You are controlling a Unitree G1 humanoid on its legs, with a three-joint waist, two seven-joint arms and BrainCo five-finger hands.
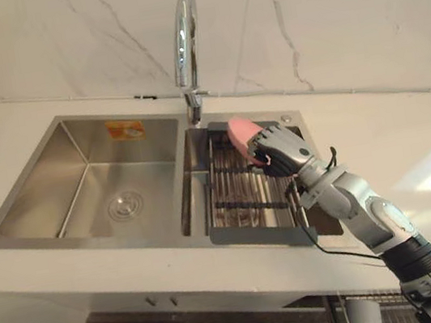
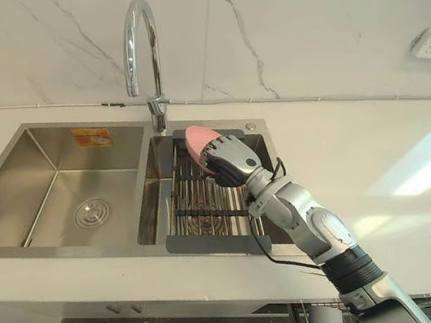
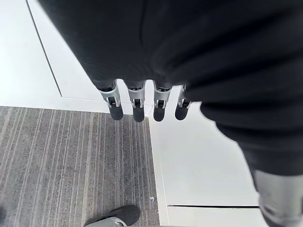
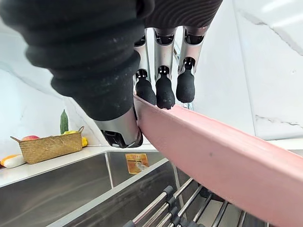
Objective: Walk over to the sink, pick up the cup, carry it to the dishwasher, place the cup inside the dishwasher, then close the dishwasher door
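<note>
Pale stone forms the surface (image 2: 350, 128). Sunk into it is a steel double sink (image 1: 39, 185), with a curved tap (image 1: 183, 35) rising at the divider between the basins. The right basin carries a slatted draining rack (image 1: 242, 198).

Above the back of that rack, the right robot hand (image 1: 284, 153) is clamped on the pink cup (image 1: 239, 131). The right wrist view shows dark fingertips (image 4: 164, 92) curled over the cup's rim, with the thumb pressing from the other side. The cup sits tilted, and I cannot tell whether its far end touches the bars. The left robot hand (image 3: 137, 101) hangs idle over grey flooring, fingers straight and holding nothing.

The cup looks stiff and smooth-walled, probably light enough for one hand. It may be slick, since it comes from a draining rack. A pinch on the rim is a narrow hold, so the cup could pivot or slide out during the walk. Firm, steady pressure is needed, without squeezing hard if the cup is ceramic and can chip. Wrapping the fingers round the body would hold it more securely than the lip.
</note>
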